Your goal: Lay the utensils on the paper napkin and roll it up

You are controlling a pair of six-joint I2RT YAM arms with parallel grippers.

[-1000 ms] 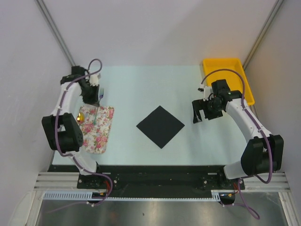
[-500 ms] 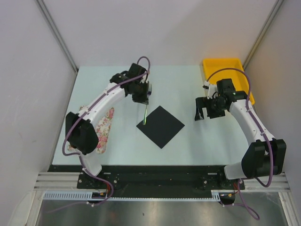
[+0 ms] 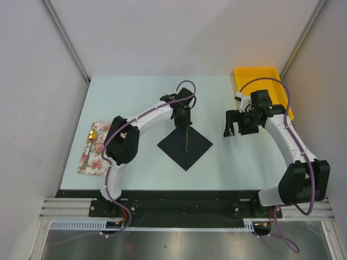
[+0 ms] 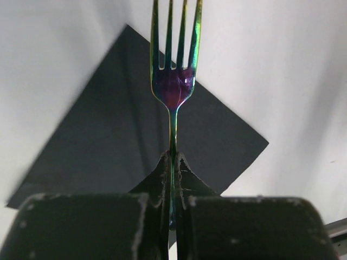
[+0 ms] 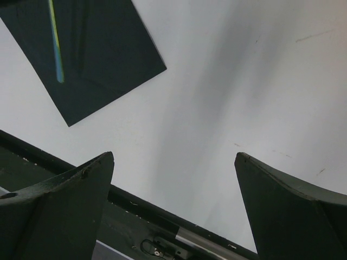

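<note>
The paper napkin (image 3: 191,153) is a black square lying corner-on at the table's middle. My left gripper (image 3: 186,127) hangs over its far corner, shut on one of the utensils, a fork (image 3: 187,141). In the left wrist view the fork (image 4: 172,89) has an iridescent green-purple sheen. Its thin handle is pinched between the fingertips (image 4: 164,166), and its tines point out past the napkin's far edge. Another utensil with a gold end (image 3: 91,134) lies on the floral mat. My right gripper (image 3: 232,128) is open and holds nothing, right of the napkin above bare table. Its wrist view shows the napkin (image 5: 103,65) and the fork's handle (image 5: 56,49).
A pink-and-white floral mat (image 3: 97,160) lies near the table's left edge. A yellow bin (image 3: 261,77) stands at the far right corner, behind the right arm. The table's dark front rail (image 5: 162,227) shows between the right fingers.
My left arm has swung right from the floral mat, carrying the fork to a spot above the napkin. The right gripper has barely shifted and stays open.
</note>
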